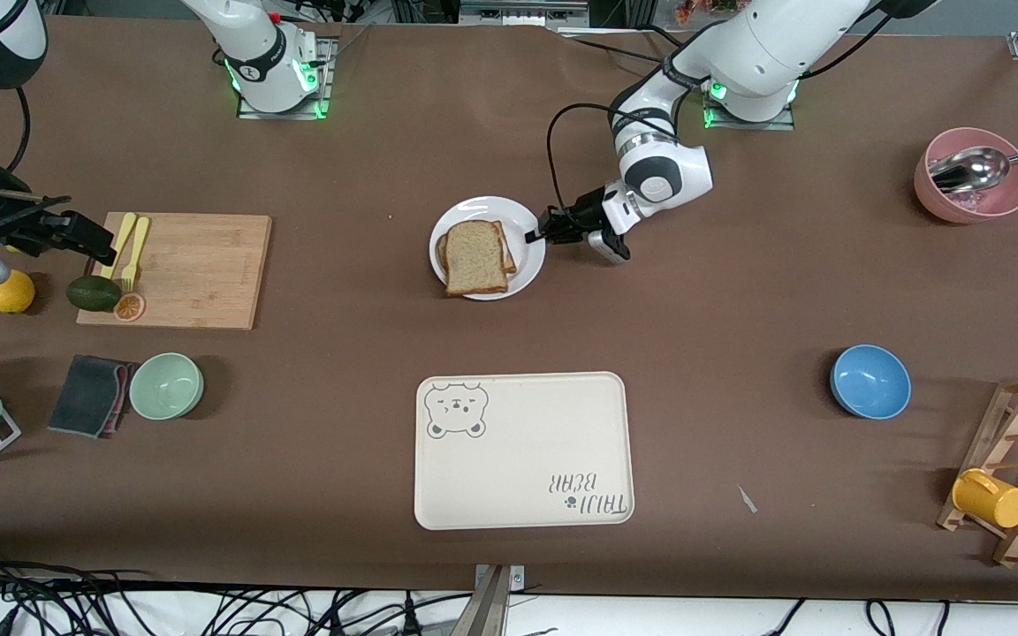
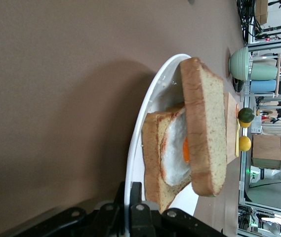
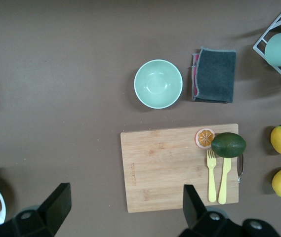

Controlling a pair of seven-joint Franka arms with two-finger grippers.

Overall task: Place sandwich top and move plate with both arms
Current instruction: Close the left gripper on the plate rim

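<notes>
Your left hand [image 1: 534, 235] is closed on the rim of the white plate [image 1: 527, 218], pinching its edge on the side toward the left arm's end of the counter [image 1: 703, 300]; in the left wrist view the rim runs straight in between the two black fingers [image 2: 136, 213]. The plate sits near the middle of the counter, farther from the front camera than the cream bear tray [image 1: 522, 450]. On it, the sandwich top [image 1: 475, 257] lies over the slice with the fried egg [image 2: 176, 148], leaning on it at a tilt so the egg shows at the side.

Your right hand [image 1: 89, 238] waits over the end of the wooden cutting board [image 1: 195, 269] toward the right arm's end of the counter, its fingers [image 3: 56, 203] spread fully apart and holding nothing. On that board lie a yellow fork, a yellow knife, an avocado [image 1: 93, 292] and an orange slice [image 1: 129, 306].
</notes>
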